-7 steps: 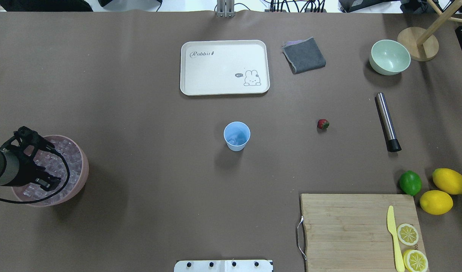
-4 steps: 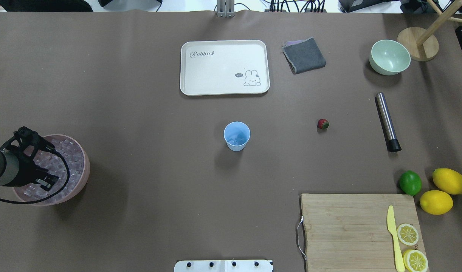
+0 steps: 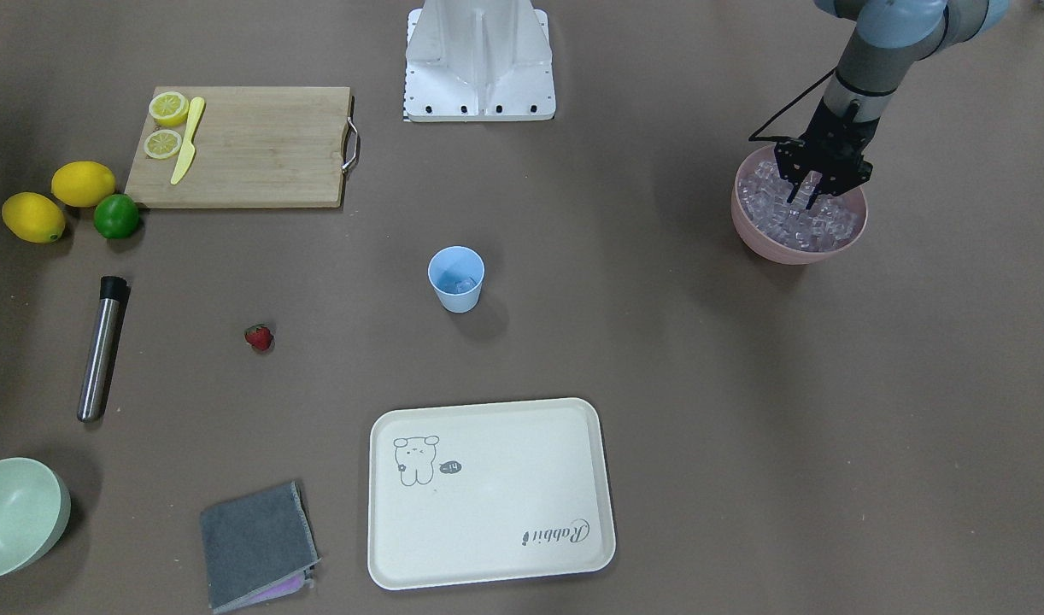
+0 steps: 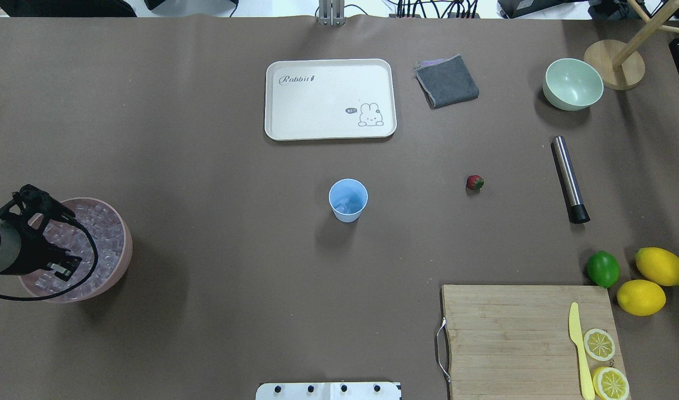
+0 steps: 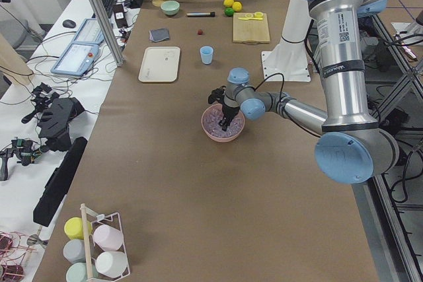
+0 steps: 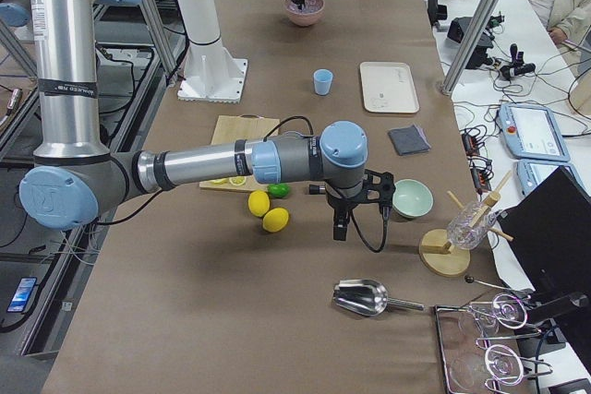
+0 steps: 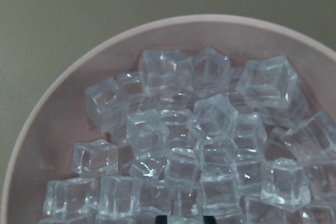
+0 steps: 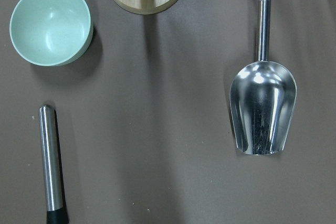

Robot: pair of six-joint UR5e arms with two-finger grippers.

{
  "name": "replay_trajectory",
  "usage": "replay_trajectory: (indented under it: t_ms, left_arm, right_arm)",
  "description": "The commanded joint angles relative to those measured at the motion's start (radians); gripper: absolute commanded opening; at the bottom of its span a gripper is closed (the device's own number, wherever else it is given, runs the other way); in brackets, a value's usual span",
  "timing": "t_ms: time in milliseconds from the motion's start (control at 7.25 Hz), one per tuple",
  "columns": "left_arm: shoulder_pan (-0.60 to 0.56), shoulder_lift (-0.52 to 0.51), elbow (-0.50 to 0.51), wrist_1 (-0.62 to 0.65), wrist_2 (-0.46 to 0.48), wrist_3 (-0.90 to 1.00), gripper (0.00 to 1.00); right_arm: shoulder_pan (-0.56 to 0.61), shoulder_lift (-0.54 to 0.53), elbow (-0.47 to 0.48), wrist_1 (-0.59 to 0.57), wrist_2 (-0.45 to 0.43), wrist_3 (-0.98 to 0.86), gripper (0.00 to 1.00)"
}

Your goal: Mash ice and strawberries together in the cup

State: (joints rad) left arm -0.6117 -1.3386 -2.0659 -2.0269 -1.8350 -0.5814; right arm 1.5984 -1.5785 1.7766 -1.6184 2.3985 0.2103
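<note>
The light-blue cup (image 4: 348, 200) stands upright mid-table with a few clear ice cubes in it. To its right in the overhead view lies the strawberry (image 4: 474, 182), alone on the table. A pink bowl (image 4: 121, 253) at the table's left end is heaped with ice (image 7: 199, 145). My left gripper (image 3: 804, 199) points down into that bowl, its fingertips among the cubes. It is shut on a cube. My right gripper (image 6: 340, 228) hangs over the table near the pale-green bowl and shows only in the exterior right view, open and empty.
A steel muddler (image 4: 569, 179) lies right of the strawberry. A cream tray (image 4: 328, 100), grey cloth (image 4: 447, 81) and pale-green bowl (image 4: 573, 83) line the far side. A cutting board (image 4: 512, 333), lime (image 4: 603, 268) and lemons are near right. A metal scoop (image 8: 262, 106) lies beyond.
My left gripper has closed on a cube in the ice. The pink bowl has been nudged slightly to the right. Nothing else has moved.
</note>
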Motion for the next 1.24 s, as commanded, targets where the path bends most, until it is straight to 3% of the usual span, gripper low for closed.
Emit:
replay_trajectory:
  t_ms: [0,138,276,689,1103]
  left_arm:
    - [-0.048,0.026,-0.078,0.002,-0.003,-0.002,0.00]
    - [-0.074,-0.006,-0.089,-0.002,-0.035,-0.017,0.00]
    - [-0.101,-0.127,-0.077,0.001,-0.041,-0.081,0.00]
    - [-0.091,-0.590,0.114,0.014,-0.036,-0.358,0.00]
    - [-0.027,-0.749,0.197,0.013,-0.018,-0.472,0.00]
  right_arm:
    - [0.002,0.000,0.006,0.000,0.001,0.001,1.00]
    - [0.002,0.000,0.006,0.000,0.002,0.001,1.00]
    - [0.002,0.000,0.007,0.000,0.004,0.001,1.00]
    - [0.002,-0.005,0.007,0.000,0.007,-0.005,1.00]
    - [-0.002,0.005,0.020,0.000,0.010,-0.002,1.00]
